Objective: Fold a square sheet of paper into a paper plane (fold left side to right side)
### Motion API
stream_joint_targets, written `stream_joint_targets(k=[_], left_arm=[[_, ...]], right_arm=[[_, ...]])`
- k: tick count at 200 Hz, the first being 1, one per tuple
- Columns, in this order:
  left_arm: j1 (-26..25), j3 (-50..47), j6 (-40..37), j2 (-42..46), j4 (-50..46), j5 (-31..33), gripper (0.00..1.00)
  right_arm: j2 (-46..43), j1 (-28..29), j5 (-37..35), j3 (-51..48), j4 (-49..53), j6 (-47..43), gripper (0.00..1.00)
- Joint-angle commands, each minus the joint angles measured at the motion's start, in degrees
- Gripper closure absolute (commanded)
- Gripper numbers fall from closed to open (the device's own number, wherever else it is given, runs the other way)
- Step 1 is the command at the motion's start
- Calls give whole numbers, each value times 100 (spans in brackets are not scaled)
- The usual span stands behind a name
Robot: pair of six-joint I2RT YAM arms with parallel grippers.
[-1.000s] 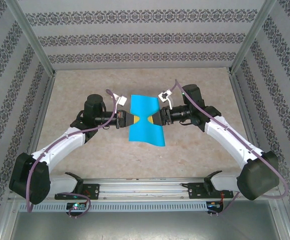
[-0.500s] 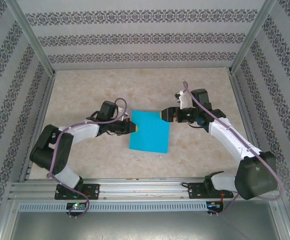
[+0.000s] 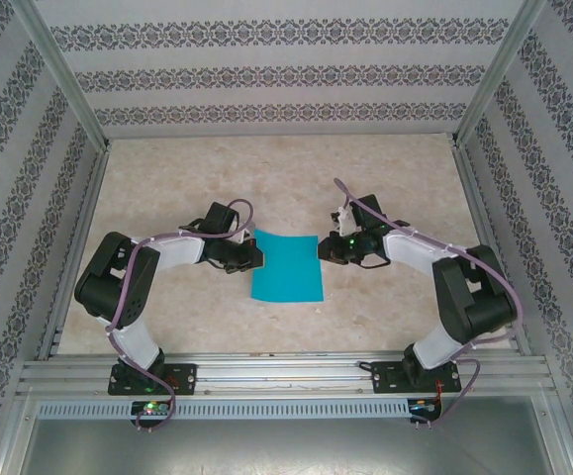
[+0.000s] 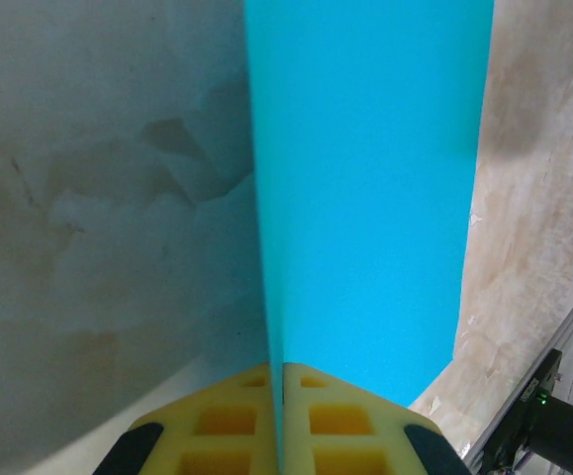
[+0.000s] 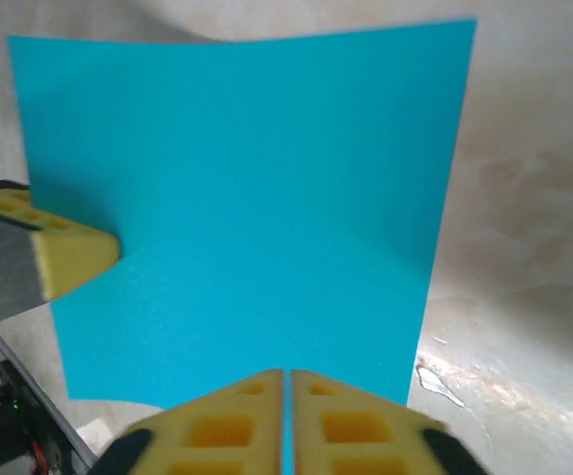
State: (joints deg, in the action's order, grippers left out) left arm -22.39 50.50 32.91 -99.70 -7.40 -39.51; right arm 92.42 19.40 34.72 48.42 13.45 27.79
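You are clamping left pincer (image 3: 257,255) and right pincer (image 3: 323,248) shut on opposite edges of the sheet (image 3: 286,269), likely steadying it for folding.

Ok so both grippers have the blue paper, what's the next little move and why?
Probably open the left gripper and let go of its edge, while the right gripper keeps hold. Both are shut on opposite edges of the square sheet of paper, which looks unfolded.

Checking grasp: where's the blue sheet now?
Top view: the square sheet of paper lies centrally, between the left end effector and right end effector, each pinching one edge.
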Motion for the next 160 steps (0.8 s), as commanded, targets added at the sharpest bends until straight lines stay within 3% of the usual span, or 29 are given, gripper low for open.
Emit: stream_joint_targets(k=[1,49,81,160], left_arm=[[46,157,-151,-12,-314,77,100],[50,188,-179,12,-402,40,100],[42,188,-164,54,-386,-38,94],[-27,234,325,477,184,-690,54]], right_arm=[[295,62,-137,0,-106,165,97],[727,177,-300,66,-36,161,100],[929,229,-476,136,175,61,100],[1045,275,-703,160,364,-28,100]])
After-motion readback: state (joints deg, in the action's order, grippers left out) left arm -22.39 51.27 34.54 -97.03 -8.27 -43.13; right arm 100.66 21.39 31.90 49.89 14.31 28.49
